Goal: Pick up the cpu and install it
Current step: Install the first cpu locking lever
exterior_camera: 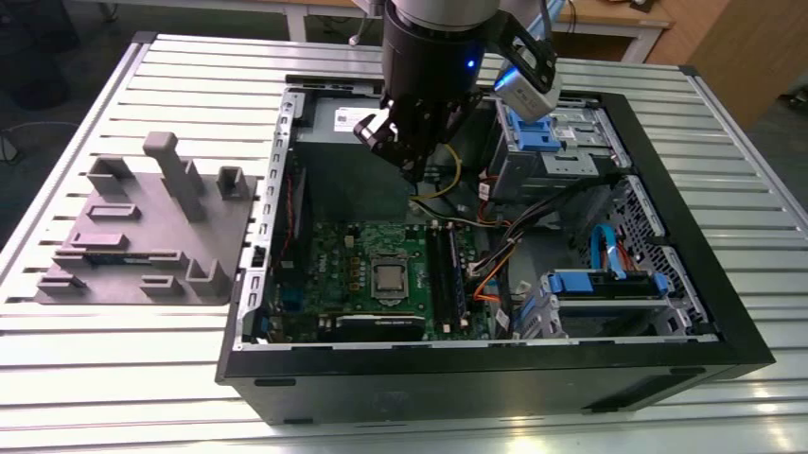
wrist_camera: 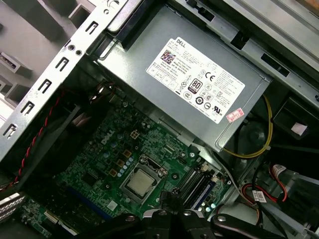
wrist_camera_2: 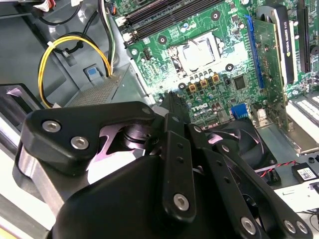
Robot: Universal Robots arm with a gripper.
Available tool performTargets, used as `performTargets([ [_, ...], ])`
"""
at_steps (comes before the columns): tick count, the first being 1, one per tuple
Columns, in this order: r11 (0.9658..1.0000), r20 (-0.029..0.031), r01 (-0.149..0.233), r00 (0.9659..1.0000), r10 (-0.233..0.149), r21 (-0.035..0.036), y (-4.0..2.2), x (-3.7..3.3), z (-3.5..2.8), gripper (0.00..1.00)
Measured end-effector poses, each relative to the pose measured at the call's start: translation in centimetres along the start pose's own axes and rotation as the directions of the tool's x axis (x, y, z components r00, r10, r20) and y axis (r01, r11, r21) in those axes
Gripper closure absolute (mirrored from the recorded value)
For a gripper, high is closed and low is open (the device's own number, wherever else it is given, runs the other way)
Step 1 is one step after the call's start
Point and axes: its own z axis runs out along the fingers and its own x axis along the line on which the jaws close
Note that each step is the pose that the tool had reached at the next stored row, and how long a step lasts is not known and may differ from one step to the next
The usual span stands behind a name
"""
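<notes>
Socket work is what I read from here: the cpu (exterior_camera: 389, 277) lies flat in the socket frame on the green motherboard (exterior_camera: 341, 274), inside the open computer case (exterior_camera: 657, 142) that lies on its side on the slatted table (exterior_camera: 114, 369). In the first wrist view the cpu (wrist_camera: 140, 182) shows its silvery top square in the frame, and in the second wrist view (wrist_camera_2: 198, 54) it sits the same way, with the memory slots (wrist_camera_2: 164, 11) just beside the socket.

My end effector (exterior_camera: 411, 163) hangs above the case interior, well apart from the chip, over the region between the silver-grey power supply (wrist_camera: 194, 84) and the board. Its black fingers (wrist_camera_2: 178, 149) look drawn together with nothing between them; I judge it empty.

So I judge the chip already placed, or nearly so. To do this step well, I would check seating before anything else: all four edges level with the frame, no corner riding high. I cannot tell from these views whether the retention lever is latched. Any approach should be straight down and slow, clear of the yellow cables (wrist_camera_2: 75, 55) and the orange and white leads (exterior_camera: 499, 260) near the slots, since a snag or a sideways nudge could tilt the chip on its contacts.
</notes>
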Motion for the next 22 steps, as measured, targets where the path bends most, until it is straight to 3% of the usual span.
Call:
performTargets([
  [5, 1.0, -0.0002, 0.003, 1.0, -0.003, 0.0001, -0.02, 0.06, 0.0, 0.9],
  [8, 0.9991, -0.0019, 0.042, 0.9991, -0.042, -0.0008, -0.01, 0.08, 0.03, 0.9],
  [14, 0.9905, -0.0059, 0.137, 0.9905, -0.137, -0.0028, -0.07, 0.02, 0.25, 0.9],
  [19, 0.9904, -0.0059, 0.138, 0.9904, -0.138, -0.0029, -0.34, -0.33, 0.57, 0.9],
  [20, 0.9904, -0.006, 0.138, 0.9904, -0.138, -0.0028, -0.55, -0.57, 1.1, 0.9],
  [22, 0.9904, -0.0059, 0.138, 0.9904, -0.138, -0.0029, -0.55, -0.57, 1.1, 0.9],
])
